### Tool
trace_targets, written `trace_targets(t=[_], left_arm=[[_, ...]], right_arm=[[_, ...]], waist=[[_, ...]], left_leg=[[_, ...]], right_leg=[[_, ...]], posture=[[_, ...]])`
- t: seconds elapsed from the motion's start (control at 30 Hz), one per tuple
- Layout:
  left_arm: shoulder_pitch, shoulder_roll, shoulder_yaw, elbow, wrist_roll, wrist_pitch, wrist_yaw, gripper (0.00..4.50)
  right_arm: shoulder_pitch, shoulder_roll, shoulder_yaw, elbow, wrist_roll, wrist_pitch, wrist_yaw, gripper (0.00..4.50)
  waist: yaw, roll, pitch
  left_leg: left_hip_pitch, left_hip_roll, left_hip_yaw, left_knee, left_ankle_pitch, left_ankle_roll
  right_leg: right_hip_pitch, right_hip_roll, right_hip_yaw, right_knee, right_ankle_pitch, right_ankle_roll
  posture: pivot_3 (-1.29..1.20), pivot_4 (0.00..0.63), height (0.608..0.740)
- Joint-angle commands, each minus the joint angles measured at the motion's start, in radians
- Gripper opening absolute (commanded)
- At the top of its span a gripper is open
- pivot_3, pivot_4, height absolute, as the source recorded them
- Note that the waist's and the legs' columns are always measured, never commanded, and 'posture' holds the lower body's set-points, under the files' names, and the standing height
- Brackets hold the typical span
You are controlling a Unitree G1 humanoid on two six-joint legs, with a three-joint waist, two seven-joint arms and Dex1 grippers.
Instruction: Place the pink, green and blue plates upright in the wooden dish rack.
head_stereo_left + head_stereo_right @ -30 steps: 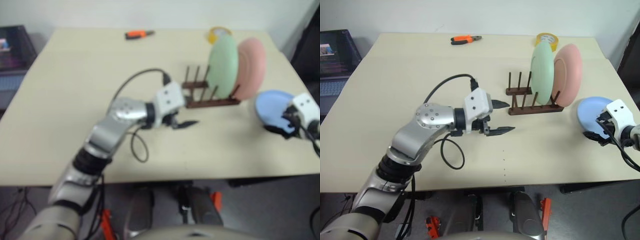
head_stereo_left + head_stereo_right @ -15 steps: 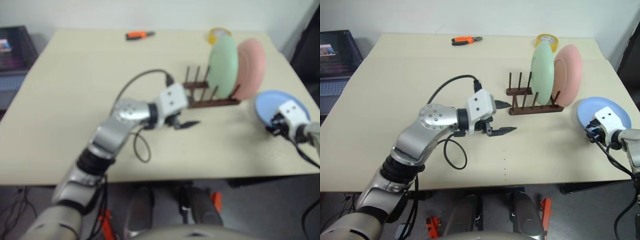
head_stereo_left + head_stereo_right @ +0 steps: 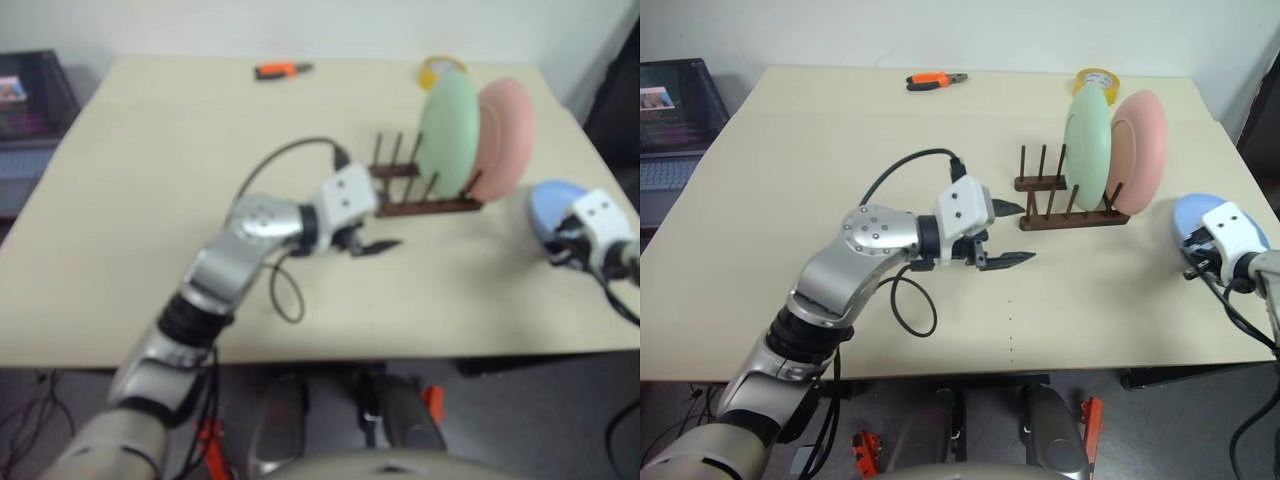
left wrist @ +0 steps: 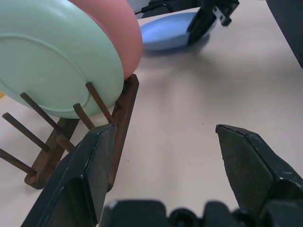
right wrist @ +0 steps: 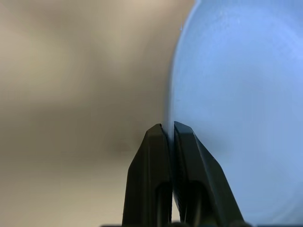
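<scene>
Two of the three plates already stand upright in the wooden dish rack [image 3: 1072, 210], right of the middle of the right eye view: the green plate [image 3: 1086, 148] and, just behind it on the right, the pink plate [image 3: 1141, 150]. The blue plate [image 3: 1193, 217] is at the right edge of the frame, near the desk [image 3: 790, 170] edge, and the step in hand is its pick-up. The right tool [image 5: 170, 137] is clenched on the rim of this plate, with the thin edge between its two fingers. The plate looks a little tilted, but I cannot tell if it has left the desk.

The left tool [image 3: 1008, 232] stands released in the middle of the frame, just left of the rack, holding nothing.

I think the next move must lift the blue plate, turn it upright and bring it to the free pegs at the rack's left end, without pushing the green plate.

Counted: three plates, one rack, two tools.
</scene>
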Motion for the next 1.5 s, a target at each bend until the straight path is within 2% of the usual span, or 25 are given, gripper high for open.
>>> trace_targets(t=[0.03,0.3,0.57,0.67,0.77,0.87,1.0,1.13,1.27,1.5], left_arm=[[-0.032,-0.010,0.026,0.002,0.008,-0.039,-0.008,3.71],[-0.060,-0.057,0.044,0.044,-0.013,-0.080,-0.012,3.71],[-0.083,-0.107,0.067,0.063,-0.026,-0.107,-0.020,3.71],[-0.095,-0.135,0.102,0.073,-0.044,-0.104,0.000,3.71],[-0.097,-0.146,0.173,0.058,-0.089,-0.089,0.017,3.71],[-0.095,-0.117,0.260,0.051,-0.136,-0.058,0.036,3.71],[-0.051,-0.031,0.333,0.052,-0.145,-0.051,0.030,3.71],[0.049,0.092,0.327,0.035,-0.086,-0.076,0.006,3.71],[0.130,0.141,0.335,-0.023,-0.084,-0.065,0.019,3.71],[0.228,0.161,0.359,-0.141,-0.106,-0.009,0.061,3.71]], right_arm=[[-0.026,-0.006,-0.104,-0.010,0.034,0.013,-0.026,0.01],[-0.039,-0.034,-0.275,-0.137,0.174,0.140,0.001,0.01],[-0.028,-0.072,-0.362,-0.221,0.237,0.211,-0.003,0.01],[-0.068,-0.073,-0.397,-0.246,0.274,0.242,-0.017,0.01],[-0.179,-0.100,-0.428,-0.307,0.339,0.295,-0.036,0.01],[-0.381,-0.116,-0.430,-0.339,0.435,0.350,-0.063,0.01],[-0.661,-0.010,-0.375,-0.376,0.574,0.374,-0.120,0.01],[-0.872,0.203,-0.377,-0.341,0.762,0.414,-0.192,0.01],[-0.887,0.341,-0.364,-0.270,0.859,0.428,-0.221,0.01],[-0.781,0.439,-0.303,-0.144,0.862,0.408,-0.210,0.01]], waist=[[0.000,0.000,0.000],[-0.001,0.001,0.000],[-0.001,0.001,0.000],[-0.002,0.001,0.000],[-0.006,0.003,0.000],[-0.015,0.011,0.001],[-0.021,0.010,0.000],[-0.032,0.011,0.000],[-0.022,0.010,0.000],[0.000,0.010,0.000]], left_leg=[[0.000,0.000,0.000,0.000,0.000,0.000],[0.000,0.000,0.000,-0.001,0.000,0.000],[0.000,0.000,0.000,0.000,0.000,0.000],[0.000,0.000,0.000,0.000,0.000,0.000],[0.000,0.000,0.000,0.000,0.000,0.000],[0.001,0.000,0.000,0.000,0.000,0.000],[0.001,0.003,-0.001,-0.002,0.000,0.000],[0.001,0.004,0.000,-0.003,0.000,0.000],[0.000,0.005,0.000,-0.002,0.000,0.000],[-0.003,0.002,0.001,-0.001,-0.001,0.003]], right_leg=[[0.000,0.000,0.000,0.000,0.000,0.000],[-0.001,0.000,0.001,0.000,0.000,0.000],[-0.001,0.001,0.001,0.000,0.000,0.000],[-0.001,0.001,0.001,0.000,0.000,0.000],[-0.001,0.001,0.001,0.001,0.000,0.000],[-0.003,0.002,0.003,0.002,0.001,0.001],[-0.002,0.006,0.001,0.001,0.000,-0.001],[-0.003,0.006,0.002,0.003,0.000,-0.001],[-0.003,0.005,0.002,0.002,0.000,-0.001],[-0.003,-0.003,0.003,0.000,0.001,0.001]], posture=[[0.00,0.150,0.740],[0.00,0.150,0.740],[0.00,0.150,0.740],[0.00,0.150,0.740],[0.00,0.150,0.740],[0.00,0.150,0.740],[0.00,0.150,0.740],[0.00,0.150,0.740],[0.00,0.150,0.740],[0.00,0.150,0.740]])
